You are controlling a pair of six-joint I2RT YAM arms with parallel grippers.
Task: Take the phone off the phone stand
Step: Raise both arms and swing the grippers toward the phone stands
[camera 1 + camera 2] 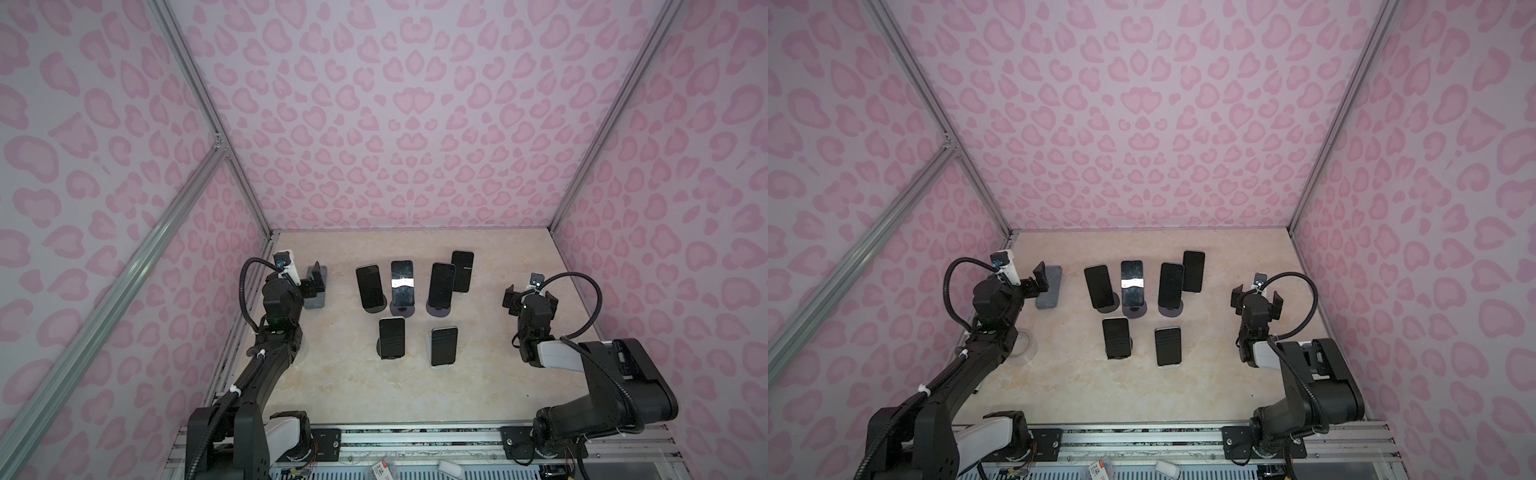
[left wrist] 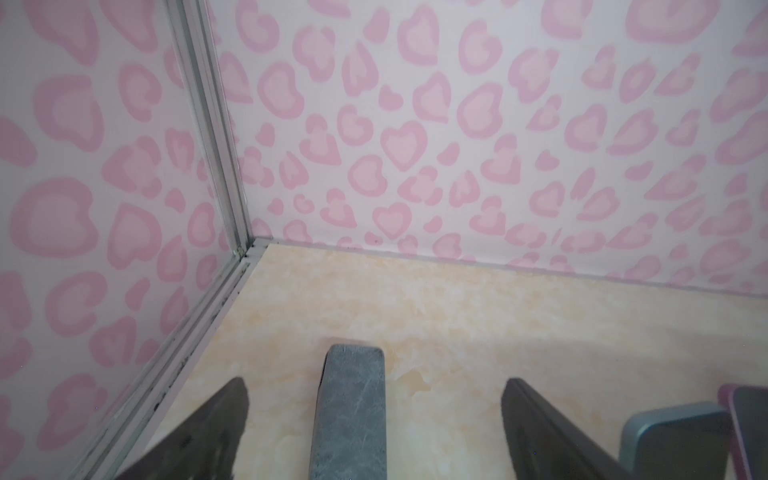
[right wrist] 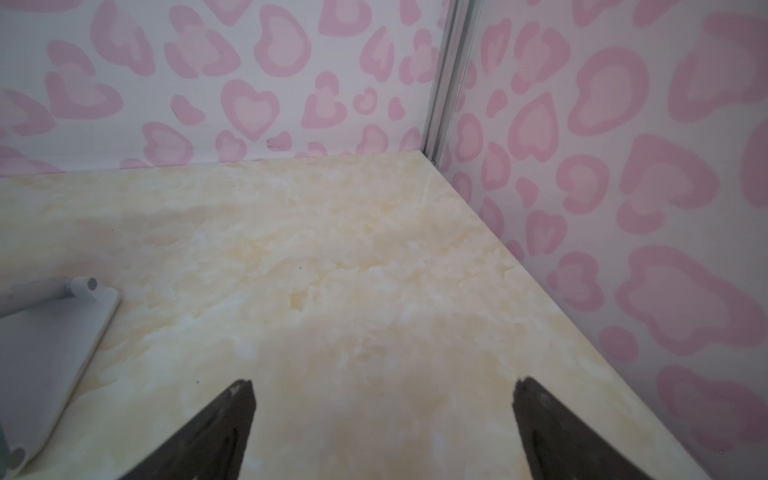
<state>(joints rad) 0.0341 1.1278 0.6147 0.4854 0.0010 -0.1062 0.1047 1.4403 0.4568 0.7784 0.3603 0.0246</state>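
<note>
Two sets of jaws stood wide apart, and neither held anything. The left gripper (image 1: 316, 283) hung at about ten o'clock on the table (image 1: 415, 386), its fingers (image 2: 199, 432) either side of a grey phone (image 2: 351, 415) that lay flat there, clear of both pads and off any stand. The right gripper (image 1: 530, 297) hung at three o'clock above bare marble, with only a white stand foot (image 3: 54, 345) at the edge of its wrist view. Around the centre, six dark phones (image 1: 392, 337) leaned in stands (image 1: 402, 312), four toward twelve and two nearer six; the back-row phone (image 1: 369, 286) at eleven stood nearest the left arm. I judged the work to be between picks, the grey one apparently done and six to go. The next move would call for raising the left arm clear, squaring its jaws across that phone's narrow sides, closing near the top and drawing it up along its lean without dragging the stand or knocking the neighbour (image 1: 402, 282)
</note>
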